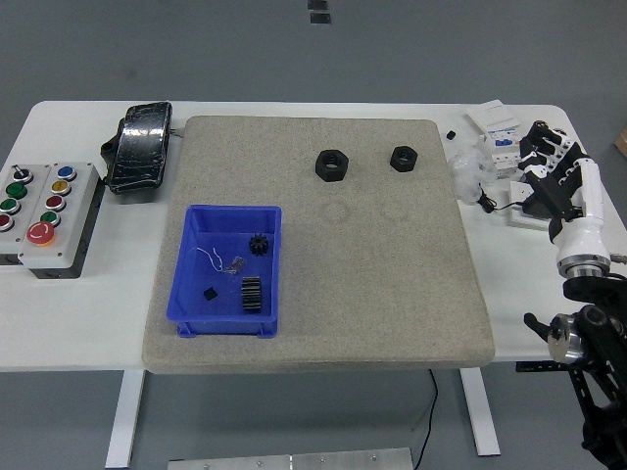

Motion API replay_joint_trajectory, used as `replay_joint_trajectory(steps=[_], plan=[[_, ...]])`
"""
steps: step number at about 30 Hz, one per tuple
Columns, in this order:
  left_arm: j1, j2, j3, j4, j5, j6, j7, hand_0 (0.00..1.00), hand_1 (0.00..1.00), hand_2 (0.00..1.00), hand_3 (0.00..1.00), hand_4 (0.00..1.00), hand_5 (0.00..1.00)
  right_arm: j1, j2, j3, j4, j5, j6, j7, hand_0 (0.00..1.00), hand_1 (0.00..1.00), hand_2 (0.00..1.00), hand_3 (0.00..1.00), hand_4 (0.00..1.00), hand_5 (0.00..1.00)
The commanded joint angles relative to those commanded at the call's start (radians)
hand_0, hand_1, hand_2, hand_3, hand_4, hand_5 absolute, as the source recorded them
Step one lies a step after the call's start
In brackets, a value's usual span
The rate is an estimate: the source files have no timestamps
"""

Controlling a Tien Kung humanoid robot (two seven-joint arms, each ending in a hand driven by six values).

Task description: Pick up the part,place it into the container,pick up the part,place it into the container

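Two black hex nuts lie on the grey mat [392, 274]: a larger one [332, 164] and a smaller one [403, 158] to its right, near the far edge. A blue bin [192, 259] sits on the mat's left side and holds a small gear [259, 244], a toothed black part [252, 294], a tiny black piece [209, 293] and thin wire. My right hand [551, 164] hovers over the table's right edge, fingers spread and empty, well right of the nuts. My left hand is out of view.
A button box [44, 208] stands at the left edge. A black wrapped device [140, 147] lies behind the bin. A white component [498, 132], crumpled clear plastic [472, 168] and a small black piece [451, 134] sit at the far right near my hand.
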Motion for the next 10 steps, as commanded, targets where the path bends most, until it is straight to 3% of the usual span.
replay_joint_trajectory(steps=[10], plan=[[-0.008,0.001,0.008,0.0,-0.001,-0.002,0.003,0.661,0.611,0.566,0.626,0.654,0.461,0.021,0.02,-0.044,-0.026,0.136,0.06,0.045,0.606,0.66,0.691,0.673,0.787,0.376]])
